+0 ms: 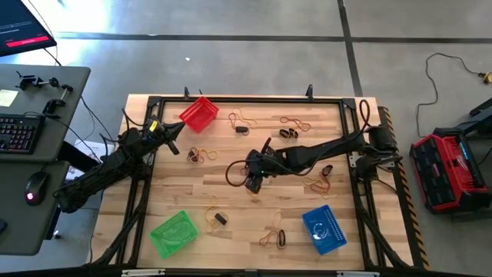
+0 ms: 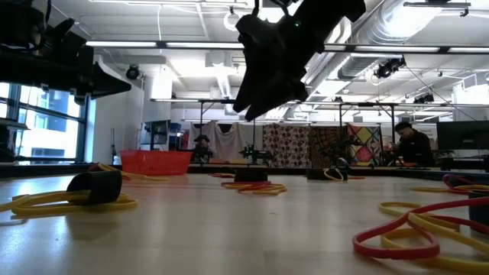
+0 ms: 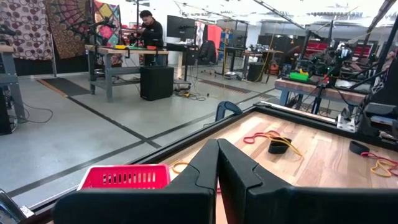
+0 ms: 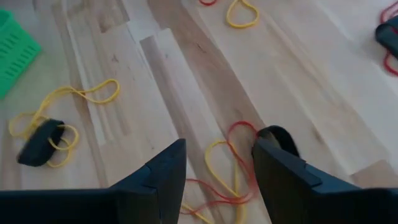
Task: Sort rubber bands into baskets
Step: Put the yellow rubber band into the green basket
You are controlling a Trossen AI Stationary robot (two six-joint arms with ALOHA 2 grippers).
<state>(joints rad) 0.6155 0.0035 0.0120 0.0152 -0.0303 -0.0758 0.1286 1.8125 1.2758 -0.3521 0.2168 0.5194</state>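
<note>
Above mid-table, the right gripper (image 1: 256,181) was held with fingers spread, empty. Under it, in the wrist view, tangled rubber bands (image 4: 231,163) were seen: yellow and red loops beside a black one. Around it: red basket (image 1: 199,114) far side, green basket (image 1: 174,231) and blue basket (image 1: 324,228) near side. The left gripper (image 1: 174,135) was parked beside the red basket, fingers closed, empty.

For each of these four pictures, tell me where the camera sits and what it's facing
High: overhead, straight down; both arms, three perforated plastic baskets.
Low: tabletop height, facing the room; two dark arms above.
Left wrist: past the shut left gripper toward the red perforated plastic basket.
Right wrist: down past the open right gripper at thin yellow and red rubber bands.
Shared: high, low and left wrist show the red basket.
</note>
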